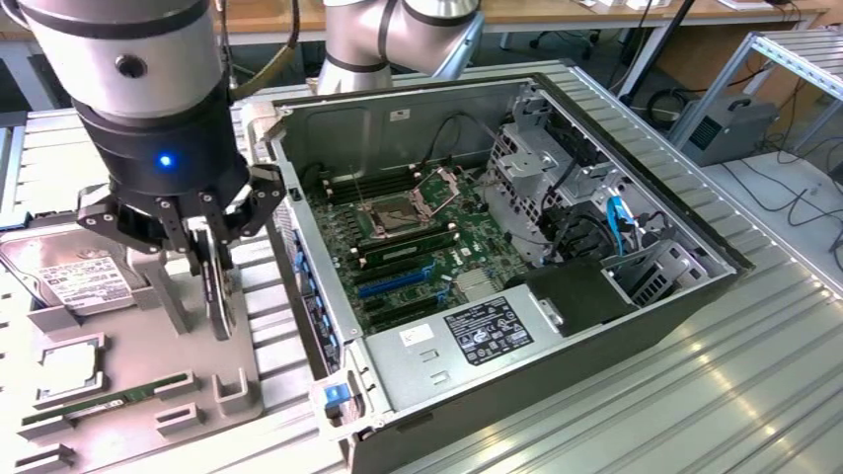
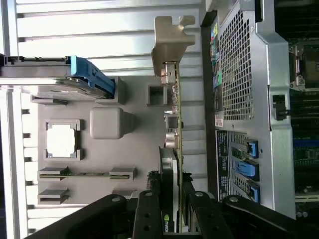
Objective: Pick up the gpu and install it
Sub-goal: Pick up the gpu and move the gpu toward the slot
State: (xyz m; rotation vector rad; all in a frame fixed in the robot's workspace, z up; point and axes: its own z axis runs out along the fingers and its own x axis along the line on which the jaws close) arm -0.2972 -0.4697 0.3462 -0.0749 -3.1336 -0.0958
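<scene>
While pinched edgewise by the black robot hand [image 1: 211, 267], stands upright, probably to suit a slot: thin green-and-black gpu card [image 1: 220, 311] with tan metal bracket [image 2: 172, 37], over the grey moulded tray [image 1: 185, 360] beside the open grey computer case [image 1: 527, 415]. Nearby: boxy silver hard drive [image 1: 79, 281], slim green RAM stick [image 1: 113, 400]. Between card and blue motherboard slots [image 1: 395, 283]: case wall [image 1: 310, 286].

A robotics lab: robot arm [image 1: 145, 89] over a ribbed aluminium surface [image 1: 737, 395], an open computer case [image 1: 554, 405], wooden benches [image 1: 593, 12] and floor cables [image 1: 791, 202] upper right.
</scene>
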